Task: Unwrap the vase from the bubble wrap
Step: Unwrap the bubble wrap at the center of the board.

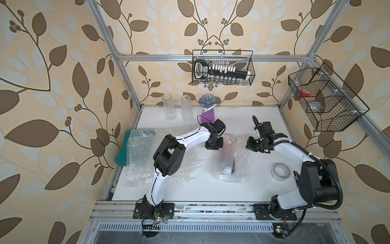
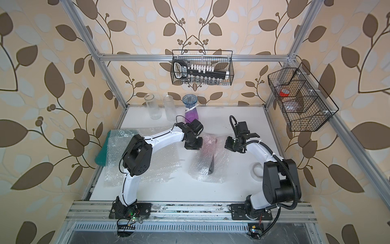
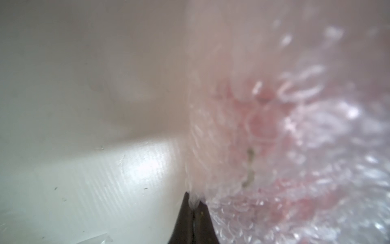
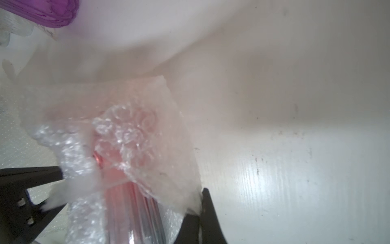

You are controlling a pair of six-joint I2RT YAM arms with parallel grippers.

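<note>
Nearest the front of the table [image 1: 200, 190], a tape roll [image 1: 280, 171] is noted lying flat. At mid-table the pink vase [image 4: 126, 200] is found on its side, loosely enclosed in the bubble wrap [image 1: 230, 166]. At the bundle's far end, the left gripper [image 3: 193, 202] is pinched shut on one wrap edge and the right gripper [image 4: 201, 198] on the opposite edge. A purple vase [image 1: 207, 115] is stood by the rear wall.

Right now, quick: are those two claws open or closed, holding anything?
Left gripper: closed, pinching an edge of the bubble wrap.
Right gripper: closed, also pinching the bubble wrap.
</note>
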